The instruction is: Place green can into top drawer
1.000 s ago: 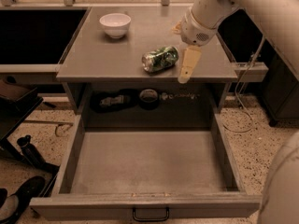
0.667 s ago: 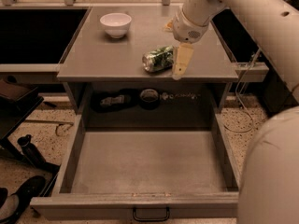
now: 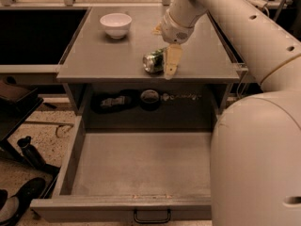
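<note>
The green can [image 3: 153, 61] lies on its side near the front edge of the grey counter top [image 3: 103, 55], its silver round end facing front-left. My gripper [image 3: 170, 64] hangs down from the white arm and sits right against the can's right end, partly covering it. The top drawer [image 3: 141, 166] is pulled wide open below the counter, its flat grey floor bare and its small dark handle [image 3: 151, 216] on the front panel.
A white bowl [image 3: 115, 24] stands at the back left of the counter. Dark objects [image 3: 113, 101] and a round item [image 3: 149, 98] lie in the recess behind the drawer. My white arm body fills the right side. Shoes [image 3: 19, 204] lie on the floor at left.
My gripper has moved left across the counter, from just right of the can to up against its right end. The can has stayed where it was.
</note>
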Robot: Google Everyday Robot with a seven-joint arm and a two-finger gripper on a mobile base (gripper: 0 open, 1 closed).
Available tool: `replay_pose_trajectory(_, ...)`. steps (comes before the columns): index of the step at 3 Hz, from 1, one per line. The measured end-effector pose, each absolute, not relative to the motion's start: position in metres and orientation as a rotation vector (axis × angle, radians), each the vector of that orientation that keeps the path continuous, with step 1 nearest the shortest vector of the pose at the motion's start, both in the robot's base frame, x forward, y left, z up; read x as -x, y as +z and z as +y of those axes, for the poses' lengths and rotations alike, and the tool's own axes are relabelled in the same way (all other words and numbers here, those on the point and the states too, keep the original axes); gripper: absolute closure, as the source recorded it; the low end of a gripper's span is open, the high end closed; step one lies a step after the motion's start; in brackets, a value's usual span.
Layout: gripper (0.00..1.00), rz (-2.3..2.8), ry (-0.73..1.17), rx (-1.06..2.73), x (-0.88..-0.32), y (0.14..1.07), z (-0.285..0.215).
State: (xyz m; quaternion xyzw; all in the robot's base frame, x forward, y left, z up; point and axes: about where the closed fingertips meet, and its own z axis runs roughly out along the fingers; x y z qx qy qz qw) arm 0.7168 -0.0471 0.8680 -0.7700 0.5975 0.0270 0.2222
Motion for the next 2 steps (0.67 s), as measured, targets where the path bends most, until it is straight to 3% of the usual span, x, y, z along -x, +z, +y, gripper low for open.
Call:
replay_pose_trajectory(1,0.0,1.66,0.094,2.159,-0.723,0.852,-0.043)
replay_pose_trajectory(2,0.19,1.673,0.123,2.178,-0.726,0.841,-0.04)
